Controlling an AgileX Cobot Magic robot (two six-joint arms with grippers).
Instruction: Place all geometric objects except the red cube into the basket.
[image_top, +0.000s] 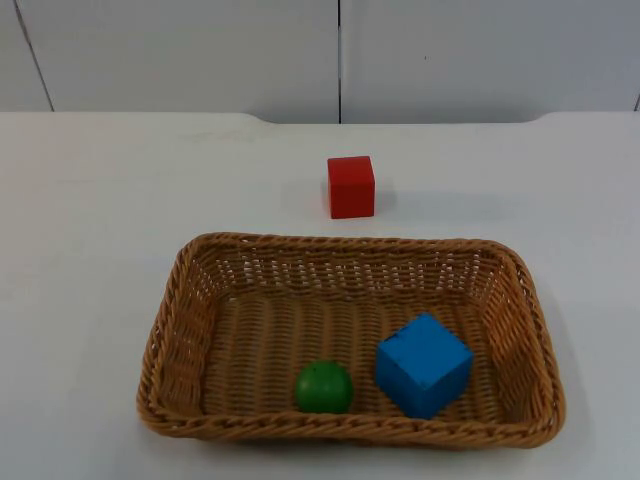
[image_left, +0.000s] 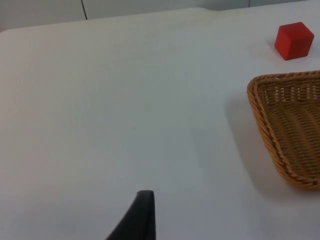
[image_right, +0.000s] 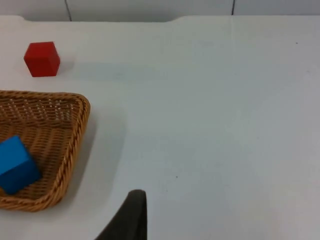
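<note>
On the white table (image_top: 100, 250), a brown wicker basket (image_top: 350, 247) sits near the front edge. Inside it: a green ball (image_top: 323, 387) close to the front wall and a blue cube (image_top: 423, 364) just to the right of the ball, tilted, one corner toward the front wall. Ball and cube look close together; cannot tell whether they touch.

Red cube (image_top: 351, 186) stands on the table behind the basket, apart from the back rim, roughly in line with the basket's middle. Nothing lies between it and the basket.

Left gripper: one black fingertip (image_left: 136, 220) shows in the left wrist view, above bare table, well away from the basket's left end (image_left: 280, 145); red cube (image_left: 294, 41) beyond. Right gripper: one black fingertip (image_right: 127, 219) above bare table beside the basket's right end (image_right: 70, 150); blue cube (image_right: 15, 164) and red cube (image_right: 42, 59) visible. Cannot tell whether either gripper is spread or closed; neither holds anything visible.

Table ends at a grey partition wall (image_top: 200, 50) with vertical panel seams.
</note>
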